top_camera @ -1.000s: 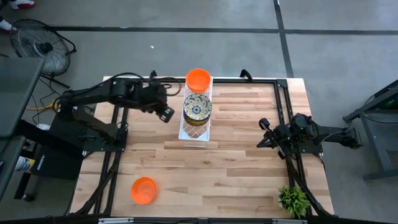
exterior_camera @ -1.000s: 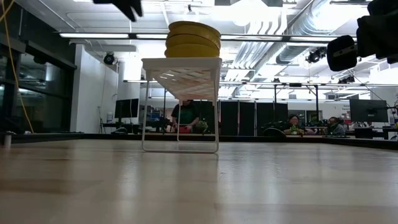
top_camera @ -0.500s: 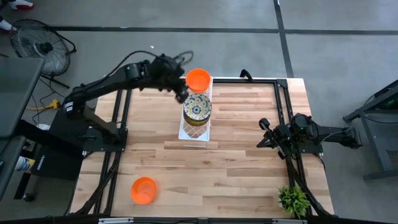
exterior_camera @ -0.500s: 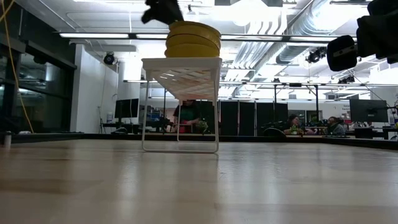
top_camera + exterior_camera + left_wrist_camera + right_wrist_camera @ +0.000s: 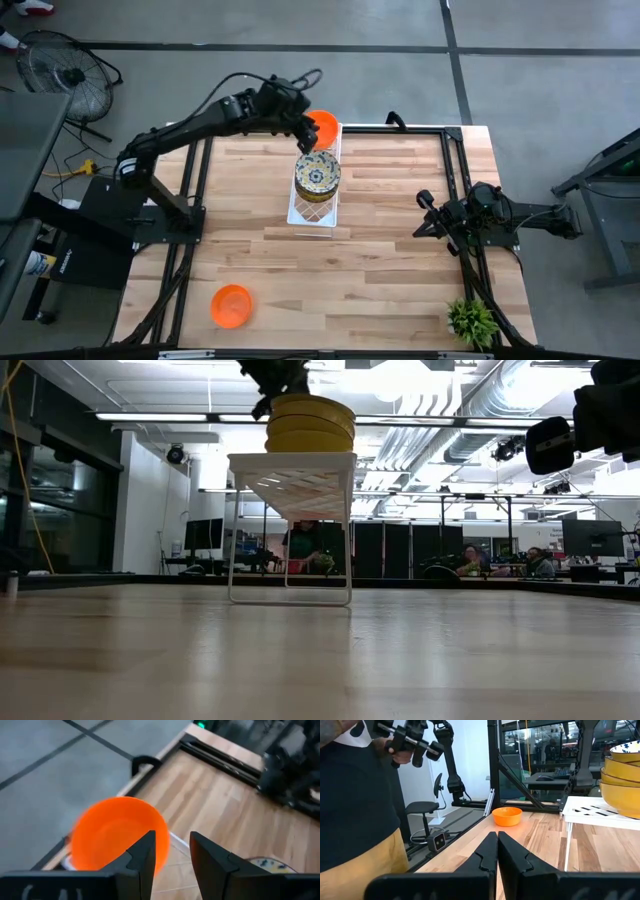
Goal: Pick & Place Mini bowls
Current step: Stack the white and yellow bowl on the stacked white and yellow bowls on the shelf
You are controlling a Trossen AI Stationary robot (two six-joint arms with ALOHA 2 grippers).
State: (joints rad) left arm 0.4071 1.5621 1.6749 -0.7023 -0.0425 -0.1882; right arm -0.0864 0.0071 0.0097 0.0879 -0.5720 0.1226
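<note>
The left gripper, fingers apart, hovers over the orange bowl on the tray; next it must lower and close. The right gripper, closed, waits.

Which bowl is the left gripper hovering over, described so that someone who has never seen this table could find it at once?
Find the long white lattice tray standing at the table's far middle. On its far end sits a plain orange bowl, with the left gripper open just above its rim. Its neighbour on the tray, the patterned bowl stack, is cream and floral; the other orange bowl sits alone near the front left corner.
</note>
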